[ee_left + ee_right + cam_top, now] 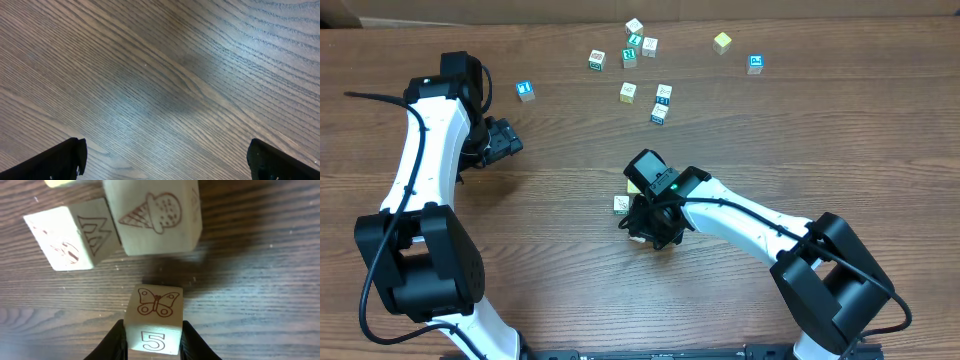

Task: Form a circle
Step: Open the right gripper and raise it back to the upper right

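Right wrist view is showing the right gripper (154, 332) squeezing a small butterfly cube (152, 315), with one finger pressing on each flat side. The cube is looking like light, hard wood with smooth faces, so it is probably sliding easily and not squashing. Holding it by two opposite flat sides is looking like the safest way. The circle (622, 203) is sitting right at this gripper's tip. Just ahead of the held cube, across a small gap, an ice cream cube (155, 215) is sitting. An M cube (70, 237) is sitting tight beside it, ahead and to the left. A pale yellow cube (62, 182) is peeking out farther ahead. The left gripper (165, 160) is hanging with its fingers wide apart over bare table (150, 75), holding nothing, well apart from the circle.
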`<state>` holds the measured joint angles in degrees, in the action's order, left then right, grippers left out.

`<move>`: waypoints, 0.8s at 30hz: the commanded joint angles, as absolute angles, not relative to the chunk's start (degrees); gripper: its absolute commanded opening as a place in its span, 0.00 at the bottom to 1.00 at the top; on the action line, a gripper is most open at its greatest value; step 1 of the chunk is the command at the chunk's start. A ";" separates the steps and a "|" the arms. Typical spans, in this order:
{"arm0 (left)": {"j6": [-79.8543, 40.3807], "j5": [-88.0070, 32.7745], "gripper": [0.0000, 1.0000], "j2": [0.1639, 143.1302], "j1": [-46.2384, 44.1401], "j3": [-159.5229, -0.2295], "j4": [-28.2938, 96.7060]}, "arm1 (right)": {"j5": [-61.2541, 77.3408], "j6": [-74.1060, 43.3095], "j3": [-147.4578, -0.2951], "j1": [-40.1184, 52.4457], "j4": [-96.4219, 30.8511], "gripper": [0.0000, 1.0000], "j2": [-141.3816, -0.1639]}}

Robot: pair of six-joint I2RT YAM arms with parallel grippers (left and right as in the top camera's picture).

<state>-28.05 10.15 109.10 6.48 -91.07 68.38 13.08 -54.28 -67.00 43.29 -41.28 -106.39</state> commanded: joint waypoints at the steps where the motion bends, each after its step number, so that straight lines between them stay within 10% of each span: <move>1: -27.00 10.92 1.00 108.09 6.35 -91.98 68.53 | 10.55 -53.54 -67.61 43.77 -40.51 0.28 -106.59; 24: -27.00 10.92 1.00 108.09 6.35 -91.98 68.53 | 8.82 -41.98 -81.49 39.79 -53.12 0.72 -105.65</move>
